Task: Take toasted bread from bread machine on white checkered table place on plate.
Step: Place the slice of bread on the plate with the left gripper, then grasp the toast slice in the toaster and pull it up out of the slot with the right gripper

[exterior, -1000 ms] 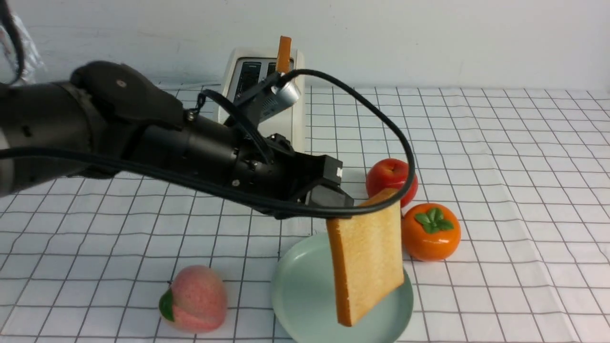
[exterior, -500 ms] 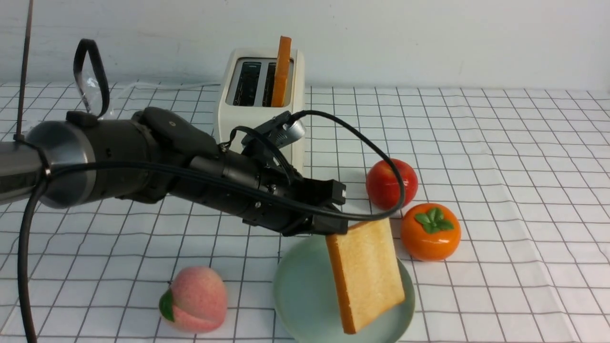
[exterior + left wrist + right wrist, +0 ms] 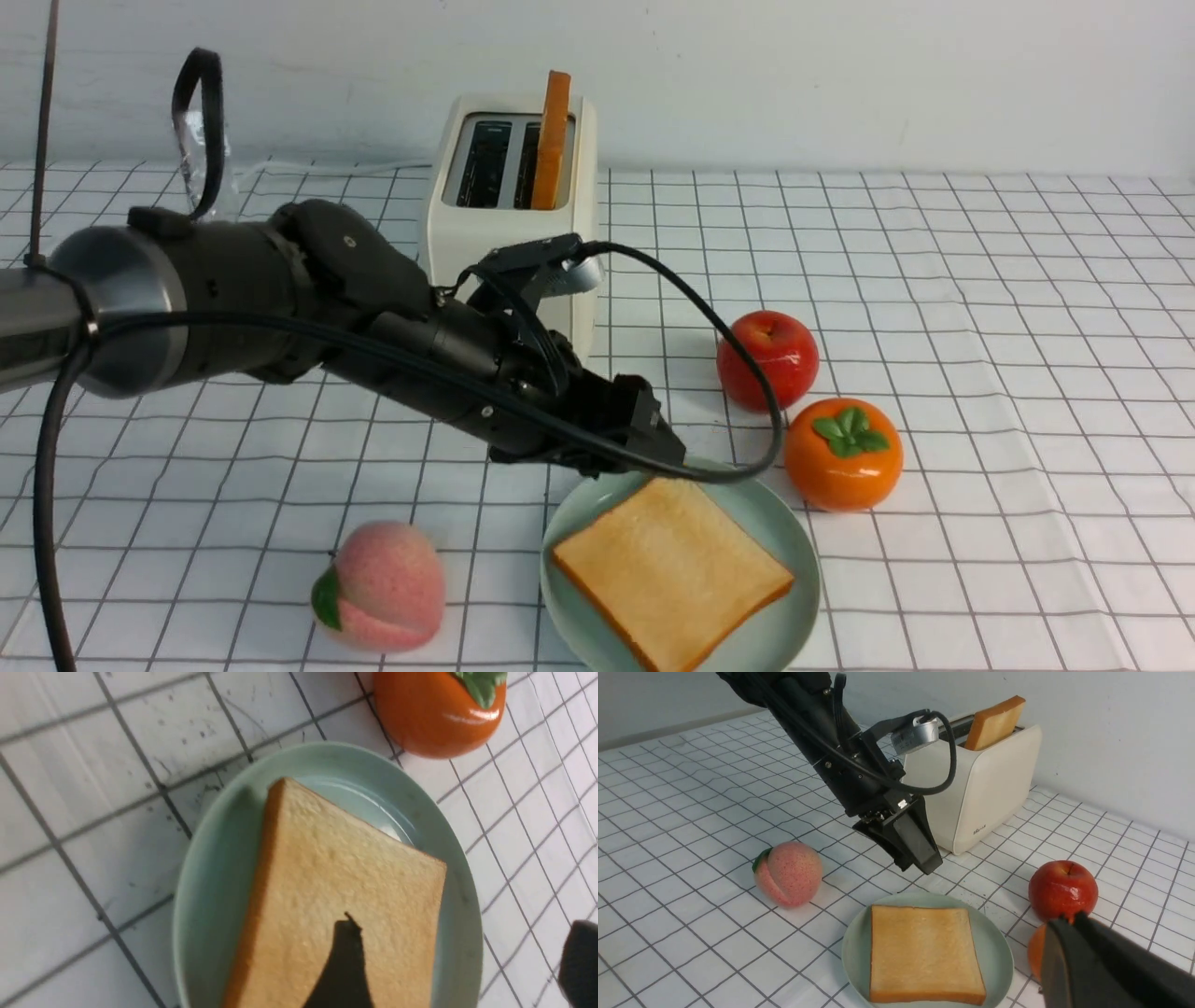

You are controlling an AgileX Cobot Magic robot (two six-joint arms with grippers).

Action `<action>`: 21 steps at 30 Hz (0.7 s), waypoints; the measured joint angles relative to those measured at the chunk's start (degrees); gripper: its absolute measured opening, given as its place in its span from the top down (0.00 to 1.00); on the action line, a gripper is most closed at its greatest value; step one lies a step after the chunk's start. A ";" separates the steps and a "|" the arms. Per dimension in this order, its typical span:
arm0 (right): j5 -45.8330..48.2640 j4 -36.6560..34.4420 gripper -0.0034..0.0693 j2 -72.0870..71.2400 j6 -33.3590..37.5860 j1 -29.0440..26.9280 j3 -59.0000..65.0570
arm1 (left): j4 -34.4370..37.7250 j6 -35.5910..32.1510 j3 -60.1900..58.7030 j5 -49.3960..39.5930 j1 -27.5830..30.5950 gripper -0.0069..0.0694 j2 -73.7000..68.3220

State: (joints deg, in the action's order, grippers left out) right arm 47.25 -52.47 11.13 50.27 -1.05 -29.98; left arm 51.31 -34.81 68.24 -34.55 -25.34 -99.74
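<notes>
One slice of toasted bread [image 3: 667, 569] lies flat on the mint-green plate [image 3: 794, 551] at the front of the white checkered table [image 3: 980, 327]. My left gripper [image 3: 658, 443] hovers over the plate's far-left rim, open and empty. In the left wrist view the toast [image 3: 336, 868] fills the plate [image 3: 210, 858] with the left gripper [image 3: 460, 961] spread wide above it. A second slice [image 3: 553, 140] stands in the right slot of the bread machine [image 3: 509, 233] at the back. My right gripper [image 3: 1064, 917] is shut and empty, off to the plate's right; it does not show in the front view.
A red apple [image 3: 767, 359] and an orange persimmon [image 3: 843, 455] sit just right of the plate. A pink peach [image 3: 383, 585] lies to its left. A white wall runs behind the toaster. The left arm reaches in front of the toaster.
The toast hung upright from my left gripper over the plate; now it lies flat on the plate. The gripper came down, opened and let go.
</notes>
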 joint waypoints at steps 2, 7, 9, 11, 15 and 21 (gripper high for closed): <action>-0.35 0.00 0.95 0.00 0.00 0.00 0.00 | -3.25 0.02 0.41 1.90 0.00 0.09 2.64; -2.58 -1.13 0.95 2.34 -1.42 0.00 -1.21 | -12.08 6.34 0.80 1.53 0.00 0.30 14.53; -2.42 -1.31 0.95 3.98 -2.33 0.00 -2.08 | -14.96 9.49 0.92 0.28 0.00 0.42 17.58; -0.26 -1.43 0.95 9.31 -5.03 0.00 -4.84 | -20.82 14.96 0.98 -2.96 0.00 0.67 22.18; 6.48 -0.47 0.95 23.76 -10.42 0.00 -12.92 | -34.50 26.54 0.92 -11.16 0.00 0.93 30.12; 12.58 2.70 0.95 40.51 -18.40 0.18 -25.96 | -50.61 41.63 -2.52 -13.75 0.00 0.93 41.40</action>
State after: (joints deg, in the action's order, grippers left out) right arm 59.83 -49.77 51.64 31.87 -0.88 -55.94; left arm 0.70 6.82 65.72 -48.31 -25.34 -58.34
